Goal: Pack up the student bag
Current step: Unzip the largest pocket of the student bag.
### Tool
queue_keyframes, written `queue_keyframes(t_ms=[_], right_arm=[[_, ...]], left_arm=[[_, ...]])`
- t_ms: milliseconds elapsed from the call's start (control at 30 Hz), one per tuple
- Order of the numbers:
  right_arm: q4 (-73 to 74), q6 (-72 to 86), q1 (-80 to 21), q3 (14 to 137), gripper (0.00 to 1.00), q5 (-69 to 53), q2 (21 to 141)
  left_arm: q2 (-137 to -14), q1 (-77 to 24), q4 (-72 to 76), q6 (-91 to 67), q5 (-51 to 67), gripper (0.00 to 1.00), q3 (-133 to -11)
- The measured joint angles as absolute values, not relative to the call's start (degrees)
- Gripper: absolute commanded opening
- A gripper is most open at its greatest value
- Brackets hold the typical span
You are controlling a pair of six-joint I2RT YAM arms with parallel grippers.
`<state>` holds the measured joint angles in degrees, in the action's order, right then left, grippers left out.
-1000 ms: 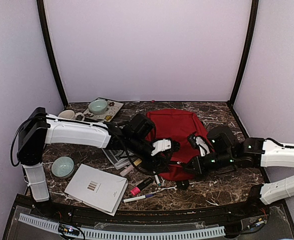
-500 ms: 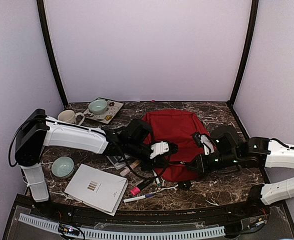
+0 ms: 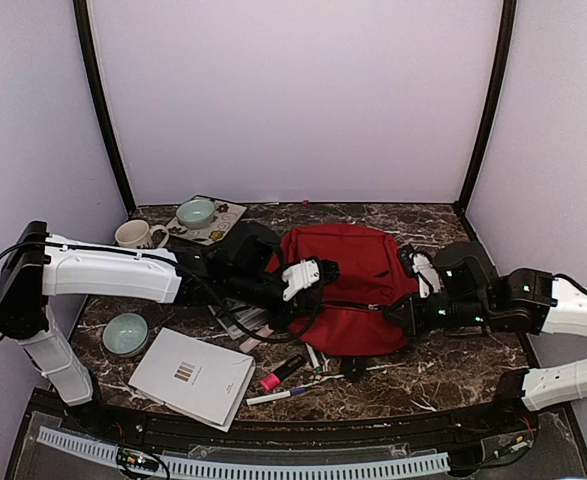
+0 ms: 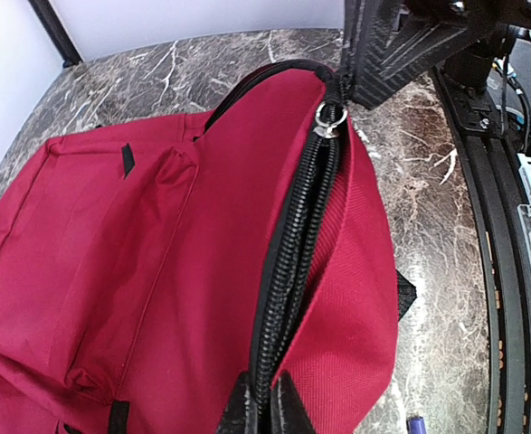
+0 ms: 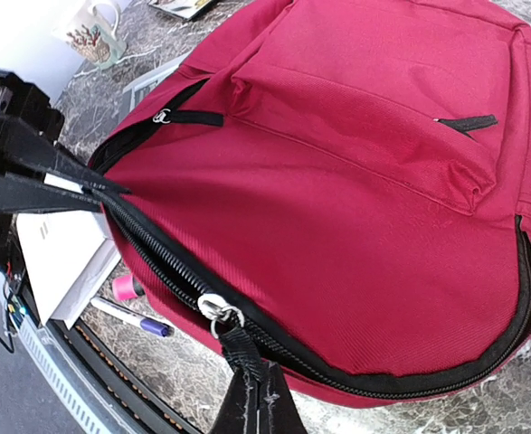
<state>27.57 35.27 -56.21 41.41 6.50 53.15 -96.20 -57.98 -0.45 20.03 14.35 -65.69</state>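
Left claw [image 4: 265,402] and right claw [image 5: 258,384] clench student bag [image 3: 358,275] on lilac-walled marble table [image 3: 443,375].

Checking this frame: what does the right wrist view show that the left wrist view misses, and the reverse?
Only the right wrist: the mug, the white booklet and a pink highlighter beside the bag.
Only the left wrist: the black corner post at the far edge of the table.
Both: the student bag and its main zip, with the left gripper shut on the zip's edge and the right gripper shut on the zip pull.
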Motion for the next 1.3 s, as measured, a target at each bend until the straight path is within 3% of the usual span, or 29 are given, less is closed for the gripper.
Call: queue_keyframes(t_ms=[867, 1133, 1267, 1300], right_arm=[[30.6, 25.0, -45.2, 41.3, 0.00, 6.7, 61.6], [30.0, 20.4, -44.0, 41.4, 0.00, 0.4, 62.2], [29.8, 18.4, -43.8, 42.4, 0.00, -6.0, 63.2], [29.6, 18.1, -43.9, 42.5, 0.00, -7.2, 63.4]], left_arm=[[-90.9, -58.0, -4.7, 12.3, 0.1, 0.00, -61.6], [-90.8, -59.7, -6.2, 11.0, -3.6, 0.00, -61.6], [-90.8, -60.2, -8.8, 10.0, -4.6, 0.14, -62.8], [-90.8, -60.3, -9.5, 9.8, -5.0, 0.26, -63.4]])
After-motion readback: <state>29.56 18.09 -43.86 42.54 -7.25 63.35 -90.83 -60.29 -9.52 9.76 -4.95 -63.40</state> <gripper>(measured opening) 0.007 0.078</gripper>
